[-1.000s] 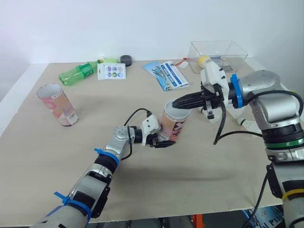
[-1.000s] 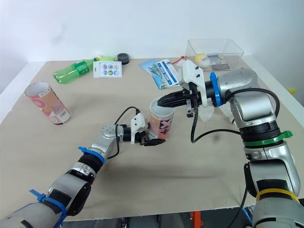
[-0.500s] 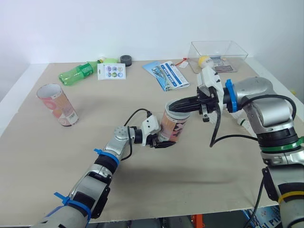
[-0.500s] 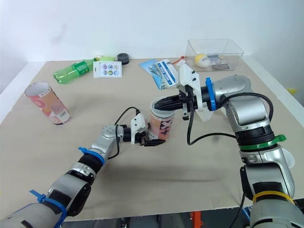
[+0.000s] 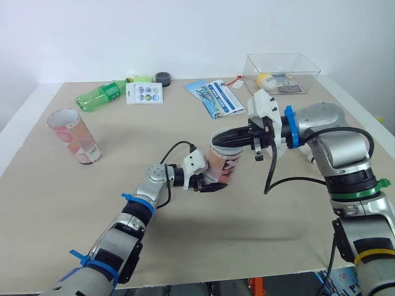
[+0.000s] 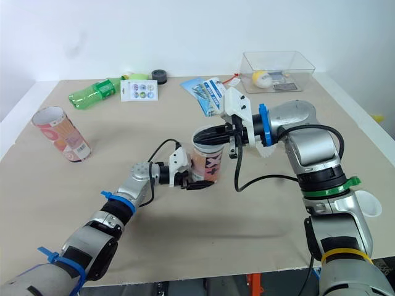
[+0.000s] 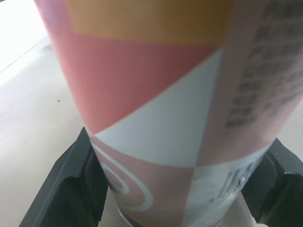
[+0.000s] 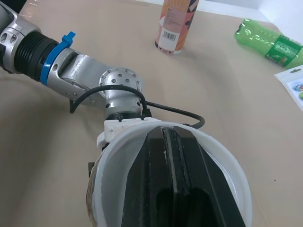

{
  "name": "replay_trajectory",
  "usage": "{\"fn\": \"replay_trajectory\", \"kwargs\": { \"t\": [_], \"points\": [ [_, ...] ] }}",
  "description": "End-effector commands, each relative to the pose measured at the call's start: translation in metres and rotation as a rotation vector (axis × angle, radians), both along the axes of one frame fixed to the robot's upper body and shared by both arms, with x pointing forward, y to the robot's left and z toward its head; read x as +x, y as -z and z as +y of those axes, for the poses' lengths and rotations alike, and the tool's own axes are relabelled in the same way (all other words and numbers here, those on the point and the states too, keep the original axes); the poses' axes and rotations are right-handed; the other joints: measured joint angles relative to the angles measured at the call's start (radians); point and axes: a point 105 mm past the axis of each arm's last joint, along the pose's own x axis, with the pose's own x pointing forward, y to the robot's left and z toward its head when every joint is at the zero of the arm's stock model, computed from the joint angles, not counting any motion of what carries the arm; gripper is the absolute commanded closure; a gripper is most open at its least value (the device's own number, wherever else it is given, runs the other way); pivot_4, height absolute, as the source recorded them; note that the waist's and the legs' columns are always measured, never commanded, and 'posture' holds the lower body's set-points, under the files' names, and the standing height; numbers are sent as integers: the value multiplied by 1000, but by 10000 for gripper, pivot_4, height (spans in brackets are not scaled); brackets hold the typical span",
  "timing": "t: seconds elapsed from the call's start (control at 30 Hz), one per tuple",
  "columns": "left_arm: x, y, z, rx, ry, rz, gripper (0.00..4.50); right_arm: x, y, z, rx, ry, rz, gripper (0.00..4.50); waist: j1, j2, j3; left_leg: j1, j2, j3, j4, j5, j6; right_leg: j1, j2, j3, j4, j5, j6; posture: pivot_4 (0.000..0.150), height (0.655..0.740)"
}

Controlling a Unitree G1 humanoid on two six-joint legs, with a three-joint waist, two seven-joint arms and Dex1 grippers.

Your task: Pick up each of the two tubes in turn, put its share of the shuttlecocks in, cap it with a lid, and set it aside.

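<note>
A pink patterned tube stands upright mid-table, and my left gripper is shut on its lower part; its black fingers flank the tube in the left wrist view. My right gripper reaches in from the right, shut and empty, its fingers over a white lid that sits over the tube's mouth. A second, open tube stands alone at the far left. White shuttlecock feathers lie on the table behind my right forearm. The inside of the held tube is hidden.
Along the back lie a green bottle, a sticker card, a black tape roll and a blue leaflet. A clear box with a yellow ball sits back right.
My right gripper has moved slightly left over the tube's mouth. The left gripper and tube have stayed put.
</note>
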Motion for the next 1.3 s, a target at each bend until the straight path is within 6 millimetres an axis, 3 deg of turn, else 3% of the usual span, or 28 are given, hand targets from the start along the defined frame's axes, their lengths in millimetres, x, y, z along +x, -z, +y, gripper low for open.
{"fn": "replay_trajectory", "kwargs": {
  "t": [0.03,0.33,0.53,0.9,1.3],
  "points": [
    [-5,6,-6,22,24,12,12135,2,22,1,-27,6,60,44780,0,0,-1,0,0,0,0,0,0,0,0,0,0,0,0,1500,7400],
    [-6,4,-7,19,25,2,12135,0,56,-10,-127,20,96,44780,0,-3,-10,5,1,0,0,0,0,4,1,0,0,-2,1,1500,7400],
    [-7,5,-9,23,35,2,12135,-1,61,-7,-135,13,85,44780,-1,-4,-11,17,2,0,-3,-1,-1,14,0,-2,-1,-7,-4,1500,7400],
    [-6,7,-5,19,23,13,12135,-16,7,8,-65,-77,30,44780,0,-5,-12,15,2,0,-3,-1,-2,12,0,-3,-1,-8,-4,1500,7400],
    [-7,8,-6,19,26,14,12135,-16,-20,1,-18,-59,-5,44780,0,-5,-12,5,1,0,-4,-4,-5,4,-1,-2,-1,-6,-4,1500,7400]
  ]
}}
